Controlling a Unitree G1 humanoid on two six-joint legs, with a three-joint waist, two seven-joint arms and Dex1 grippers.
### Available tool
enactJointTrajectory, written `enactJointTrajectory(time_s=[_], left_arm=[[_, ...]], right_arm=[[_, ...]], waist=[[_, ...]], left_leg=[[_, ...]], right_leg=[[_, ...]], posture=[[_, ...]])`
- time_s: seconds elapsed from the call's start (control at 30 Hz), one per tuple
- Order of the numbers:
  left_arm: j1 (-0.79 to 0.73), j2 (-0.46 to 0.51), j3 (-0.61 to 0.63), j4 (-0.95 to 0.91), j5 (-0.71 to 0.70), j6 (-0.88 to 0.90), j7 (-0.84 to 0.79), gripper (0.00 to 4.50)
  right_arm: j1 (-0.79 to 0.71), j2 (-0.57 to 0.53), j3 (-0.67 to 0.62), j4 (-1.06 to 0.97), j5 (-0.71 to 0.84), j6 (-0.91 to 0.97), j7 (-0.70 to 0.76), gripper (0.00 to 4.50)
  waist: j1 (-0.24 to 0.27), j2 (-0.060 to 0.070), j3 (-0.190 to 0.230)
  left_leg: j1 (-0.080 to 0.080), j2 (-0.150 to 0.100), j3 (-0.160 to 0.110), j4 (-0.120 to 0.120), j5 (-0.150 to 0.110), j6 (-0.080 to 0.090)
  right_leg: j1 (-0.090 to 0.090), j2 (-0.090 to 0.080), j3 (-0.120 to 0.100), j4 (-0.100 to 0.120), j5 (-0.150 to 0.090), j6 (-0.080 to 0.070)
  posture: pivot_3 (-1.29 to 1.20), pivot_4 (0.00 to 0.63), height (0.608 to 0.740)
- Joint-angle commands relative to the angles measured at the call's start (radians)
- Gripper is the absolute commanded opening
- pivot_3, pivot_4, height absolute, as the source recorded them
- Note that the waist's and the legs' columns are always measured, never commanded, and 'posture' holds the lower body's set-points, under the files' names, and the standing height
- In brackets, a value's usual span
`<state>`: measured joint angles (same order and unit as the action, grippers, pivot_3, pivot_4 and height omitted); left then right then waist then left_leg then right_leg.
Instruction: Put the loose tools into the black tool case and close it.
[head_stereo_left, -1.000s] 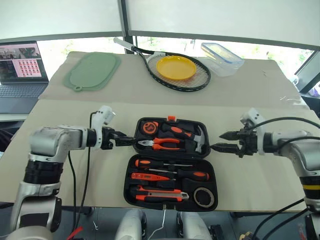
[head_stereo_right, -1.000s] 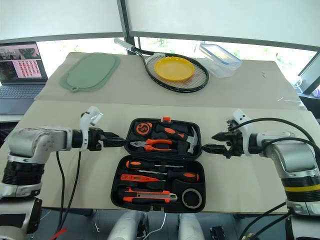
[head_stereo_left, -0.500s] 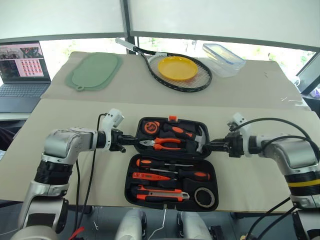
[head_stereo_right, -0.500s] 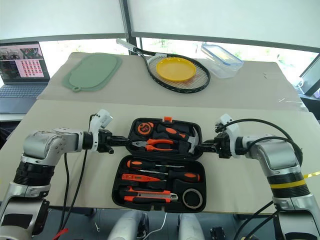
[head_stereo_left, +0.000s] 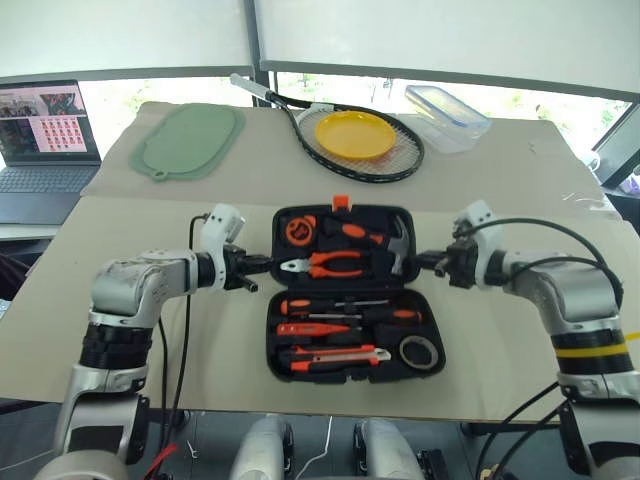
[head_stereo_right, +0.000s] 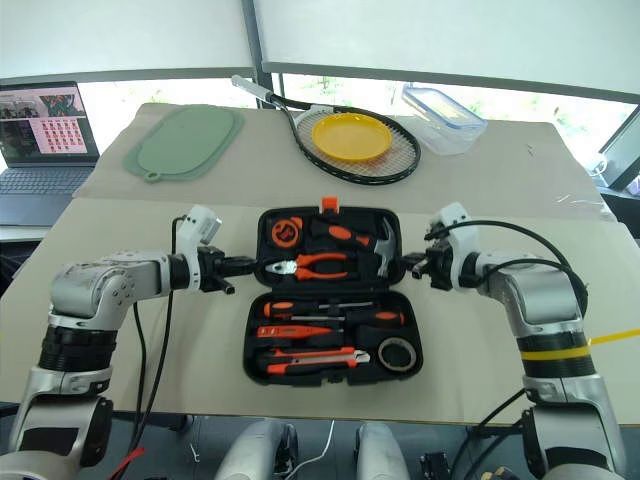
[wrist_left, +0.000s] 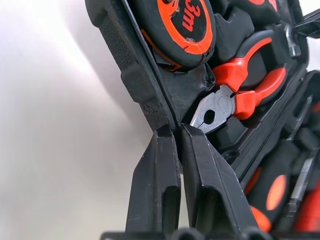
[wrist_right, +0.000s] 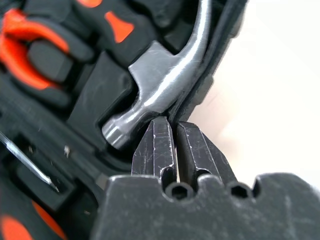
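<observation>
The black tool case (head_stereo_left: 272, 340) lies open at the table's front middle, its lid (head_stereo_left: 281, 222) tilted up off the table. Two screwdrivers (head_stereo_left: 350, 304), the tester pen (head_stereo_left: 305, 328), the utility knife (head_stereo_left: 335, 355) and the tape roll (head_stereo_left: 418, 351) sit in the lower half's recesses. The lid carries pliers (head_stereo_left: 325, 265), a hammer (head_stereo_left: 398, 240) and a tape measure (head_stereo_left: 300, 231). My left gripper (head_stereo_left: 262, 265) is shut on the lid's left rim (wrist_left: 150, 95). My right gripper (head_stereo_left: 425, 263) is shut on the lid's right rim (wrist_right: 220, 55), beside the hammer head (wrist_right: 160, 80).
At the back of the table lie a green mat (head_stereo_left: 187, 142), a racket (head_stereo_left: 400, 165) with a yellow plate (head_stereo_left: 355, 135) on it, and a clear blue-rimmed box (head_stereo_left: 447, 104). A laptop (head_stereo_left: 40, 150) stands off the table's left side.
Both grippers closed from open and came in onto the lid's side rims. The lid has tipped up from lying flat, its far edge now raised.
</observation>
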<state>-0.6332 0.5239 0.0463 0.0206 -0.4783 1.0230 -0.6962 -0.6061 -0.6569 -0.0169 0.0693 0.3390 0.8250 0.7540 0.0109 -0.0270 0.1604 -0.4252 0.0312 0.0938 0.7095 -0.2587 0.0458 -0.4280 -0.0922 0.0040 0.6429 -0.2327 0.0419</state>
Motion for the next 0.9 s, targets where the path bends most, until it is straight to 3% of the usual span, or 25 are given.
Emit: enactJointTrajectory(time_s=[0.03,0.17,0.4,0.57,0.63,0.7,0.73,0.9], left_arm=[[0.001,-0.009,-0.058,-0.045,0.075,-0.248,-0.036,0.00],[0.097,0.002,-0.104,-0.090,0.170,-0.474,-0.055,0.00],[0.263,-0.025,-0.102,-0.149,0.333,-0.804,0.059,0.00],[0.358,-0.035,-0.069,-0.188,0.432,-0.965,0.170,0.00],[0.445,-0.029,-0.030,-0.203,0.546,-1.149,0.283,0.00],[0.522,-0.032,-0.006,-0.218,0.589,-1.219,0.337,0.00],[0.554,-0.038,0.004,-0.231,0.586,-1.211,0.347,0.37],[0.700,-0.042,0.048,-0.338,0.539,-1.123,0.333,2.09]], right_arm=[[-0.004,0.012,-0.005,-0.073,-0.024,-0.160,0.006,0.01],[0.071,0.018,0.003,-0.127,-0.077,-0.299,-0.003,0.01],[0.272,0.033,-0.003,-0.199,-0.185,-0.563,-0.069,0.01],[0.389,0.031,-0.034,-0.177,-0.268,-0.834,-0.128,0.01],[0.464,-0.034,0.000,-0.140,-0.453,-1.146,-0.206,0.01],[0.515,-0.037,0.017,-0.135,-0.486,-1.243,-0.219,0.01],[0.533,-0.034,0.020,-0.140,-0.486,-1.258,-0.222,0.00],[0.633,-0.067,-0.025,-0.205,-0.465,-1.279,-0.204,1.70]], waist=[[0.000,0.000,0.000],[0.000,0.000,0.000],[0.000,0.000,0.000],[-0.001,0.000,0.000],[-0.004,0.000,0.000],[-0.009,0.001,0.000],[-0.011,0.001,0.000],[-0.023,0.001,0.000]], left_leg=[[0.000,0.000,0.000,-0.001,0.000,0.000],[-0.001,0.000,0.001,-0.007,0.002,-0.004],[0.001,0.001,0.002,-0.014,0.002,-0.003],[0.004,0.002,0.003,-0.014,0.000,0.000],[0.004,0.002,0.003,-0.014,0.000,0.000],[0.005,0.001,0.004,-0.016,0.000,0.000],[0.007,0.002,0.005,-0.017,0.000,0.000],[0.012,0.004,0.007,-0.016,0.000,-0.001]], right_leg=[[0.000,0.000,0.000,-0.001,0.000,0.000],[0.000,0.000,0.000,-0.003,0.000,0.000],[0.002,-0.001,-0.001,-0.012,0.000,0.001],[0.004,-0.001,0.000,-0.014,0.000,0.000],[0.004,-0.001,0.000,-0.013,0.000,0.000],[0.003,-0.002,0.001,-0.014,0.000,0.000],[0.004,-0.001,0.001,-0.014,0.000,0.000],[0.007,-0.001,0.003,-0.011,0.001,-0.002]], posture=[[0.00,0.150,0.738],[0.00,0.150,0.738],[0.00,0.150,0.738],[0.00,0.150,0.738],[0.00,0.150,0.738],[0.00,0.150,0.738],[0.00,0.150,0.738],[0.00,0.150,0.738]])
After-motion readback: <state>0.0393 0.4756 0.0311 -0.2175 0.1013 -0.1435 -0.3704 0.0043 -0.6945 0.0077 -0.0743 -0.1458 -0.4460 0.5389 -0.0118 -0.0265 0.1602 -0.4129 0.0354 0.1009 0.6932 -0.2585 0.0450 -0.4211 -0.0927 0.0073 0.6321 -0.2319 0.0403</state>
